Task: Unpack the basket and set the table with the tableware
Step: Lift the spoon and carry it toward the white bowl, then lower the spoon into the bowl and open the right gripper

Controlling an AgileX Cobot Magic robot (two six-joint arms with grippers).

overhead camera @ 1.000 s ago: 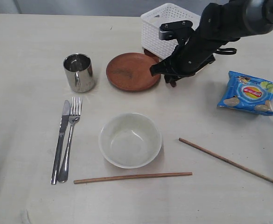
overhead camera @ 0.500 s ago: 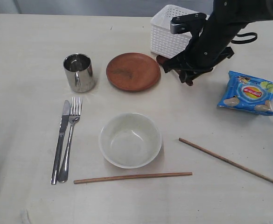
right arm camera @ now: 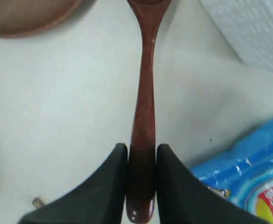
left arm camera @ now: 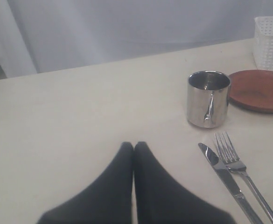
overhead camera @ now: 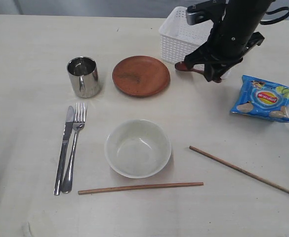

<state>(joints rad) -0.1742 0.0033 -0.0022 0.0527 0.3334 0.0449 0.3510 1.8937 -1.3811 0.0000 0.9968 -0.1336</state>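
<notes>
My right gripper (right arm camera: 142, 148) is shut on the handle of the dark red wooden spoon (right arm camera: 143, 98), held above the table (overhead camera: 25, 44) between the white basket (overhead camera: 184, 34) and the blue chip bag (overhead camera: 264, 98). In the exterior view the spoon (overhead camera: 186, 66) pokes out left of the right gripper (overhead camera: 211, 71). The reddish-brown plate (overhead camera: 140, 75), steel cup (overhead camera: 83, 76), knife (overhead camera: 64, 148), fork (overhead camera: 74, 144), white bowl (overhead camera: 137, 147) and two chopsticks (overhead camera: 140, 187) (overhead camera: 243, 171) lie on the table. My left gripper (left arm camera: 134, 145) is shut and empty, away from the cup (left arm camera: 208, 98).
The chip bag (right arm camera: 248, 182) lies right of the spoon, close to my right arm. The basket (right arm camera: 248, 32) stands at the table's far edge. One chopstick slants toward the right edge.
My right arm has carried the spoon rightward, away from the plate toward the chip bag. The basket has shifted a little to the right. Everything else stays put.
</notes>
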